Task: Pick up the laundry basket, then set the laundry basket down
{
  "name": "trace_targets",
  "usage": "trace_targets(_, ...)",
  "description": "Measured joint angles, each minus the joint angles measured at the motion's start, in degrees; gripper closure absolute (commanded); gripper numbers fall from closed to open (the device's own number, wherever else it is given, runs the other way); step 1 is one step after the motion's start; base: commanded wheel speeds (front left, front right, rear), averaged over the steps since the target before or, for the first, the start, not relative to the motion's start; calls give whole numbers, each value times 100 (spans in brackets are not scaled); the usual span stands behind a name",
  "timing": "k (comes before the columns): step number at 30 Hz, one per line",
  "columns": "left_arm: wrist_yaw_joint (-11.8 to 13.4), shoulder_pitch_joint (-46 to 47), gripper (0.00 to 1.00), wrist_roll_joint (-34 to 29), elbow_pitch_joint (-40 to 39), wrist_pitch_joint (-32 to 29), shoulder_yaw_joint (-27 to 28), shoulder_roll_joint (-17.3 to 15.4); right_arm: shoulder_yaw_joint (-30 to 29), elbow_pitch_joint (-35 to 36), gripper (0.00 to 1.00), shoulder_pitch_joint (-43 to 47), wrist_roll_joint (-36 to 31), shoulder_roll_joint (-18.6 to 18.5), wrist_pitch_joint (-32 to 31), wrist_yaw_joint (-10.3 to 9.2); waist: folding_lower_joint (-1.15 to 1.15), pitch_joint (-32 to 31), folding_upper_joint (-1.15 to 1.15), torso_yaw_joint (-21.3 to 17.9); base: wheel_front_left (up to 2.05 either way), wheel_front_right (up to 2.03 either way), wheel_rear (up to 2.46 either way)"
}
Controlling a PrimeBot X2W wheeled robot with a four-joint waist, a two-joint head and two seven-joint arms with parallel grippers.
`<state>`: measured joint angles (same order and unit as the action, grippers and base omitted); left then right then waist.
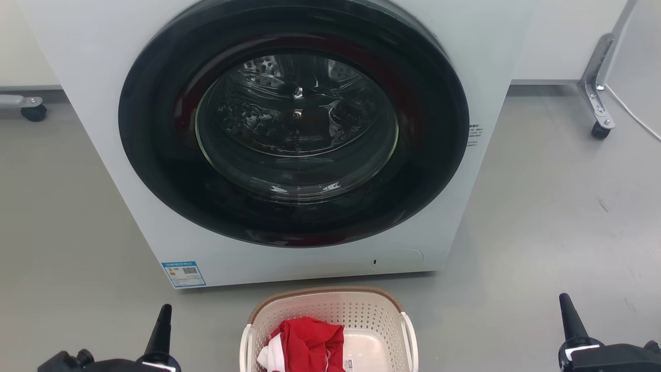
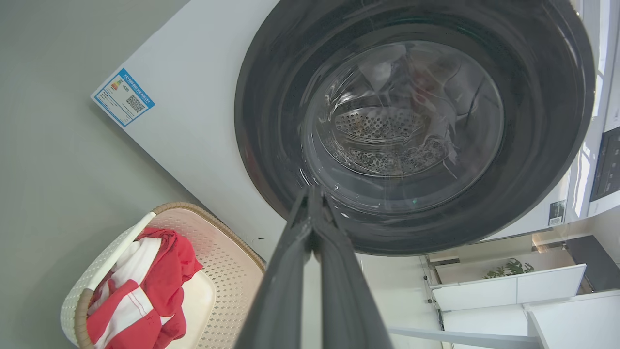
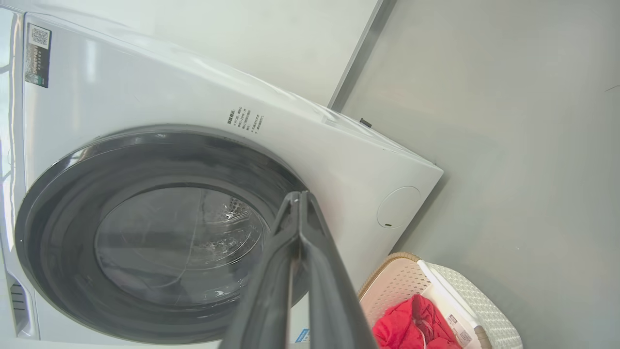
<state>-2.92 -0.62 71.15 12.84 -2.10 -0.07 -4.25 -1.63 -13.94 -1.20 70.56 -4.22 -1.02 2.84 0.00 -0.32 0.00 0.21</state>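
The laundry basket [image 1: 325, 291] sits on the grey floor [image 1: 542, 232] just in front of the washer [image 1: 103, 155], below its round glass door; I cannot tell whether its brown rim touches the washer's base. Red-and-white clothing [image 1: 310, 343] lies inside. The left gripper [image 1: 164, 312] and right gripper [image 1: 567, 310] hang well apart on either side of the basket, each pinched together on nothing (the wrist views show the tips meeting). Bare floor lies on both flanks. A wheeled metal leg [image 1: 596, 98] stands far right by the pale wall.
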Motion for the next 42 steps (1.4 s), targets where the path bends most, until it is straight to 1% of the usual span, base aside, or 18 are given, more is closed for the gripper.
trace_targets(5, -65, 93, 100, 290, 44, -81, 82, 32, -82, -35, 100, -80, 312, 27, -81, 71, 0, 6, 0, -3, 0, 0, 0)
trace_targets(8, -89, 153, 100, 490, 108, -118, 147, 43, -156, -94, 100, -86, 552, 45, -146, 81, 0, 11, 0, -6, 0, 0, 0)
trace_targets(15, -182, 241, 100, 1045, 204, -236, 280, 83, -308, -146, 100, -208, 1068, 82, -277, 204, 0, 22, 0, -11, 0, 0, 0)
trace_targets(18, -266, 326, 100, 1228, 232, -286, 335, 96, -374, -185, 100, -213, 1313, 104, -343, 231, 0, 27, 0, -14, 0, 0, 0)
trace_targets(28, -374, 477, 100, 1965, 386, -438, 524, 166, -586, -310, 100, -338, 2064, 163, -526, 391, 0, 42, 0, -21, 0, 0, 0)
trace_targets(31, -415, 519, 100, 2053, 387, -439, 526, 177, -595, -315, 100, -395, 2086, 168, -548, 398, 0, 43, 0, -21, 0, 0, 0)
trace_targets(42, -415, 519, 100, 2054, 388, -439, 528, 182, -597, -315, 100, -409, 2086, 171, -548, 399, 0, 42, 0, -21, 0, 0, 0)
